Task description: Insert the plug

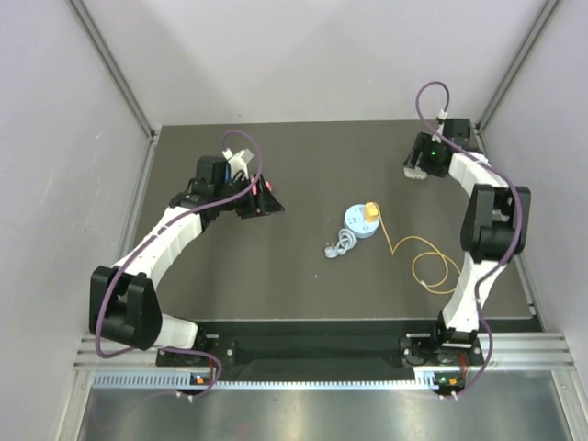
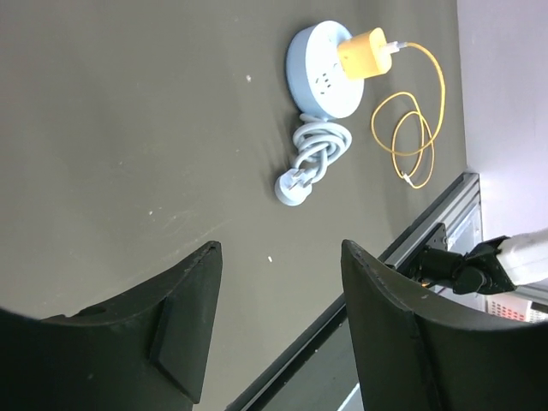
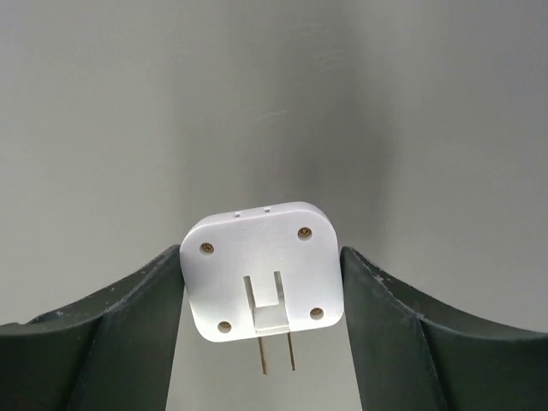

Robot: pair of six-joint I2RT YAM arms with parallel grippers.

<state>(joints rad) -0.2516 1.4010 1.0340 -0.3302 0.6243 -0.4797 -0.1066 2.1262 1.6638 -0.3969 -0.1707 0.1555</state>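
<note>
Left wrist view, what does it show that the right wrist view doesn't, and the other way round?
Only the left wrist view: the small yellow blocky plug sitting on the light-blue round disc, its thin yellow-orange wire looping beside, the coiled grey cord, the dark tabletop. Only the right wrist view: a white square block with two metal prongs, gripped by the right gripper. Both: each camera's own black fingers at the bottom; the left gripper is open and empty.
</note>
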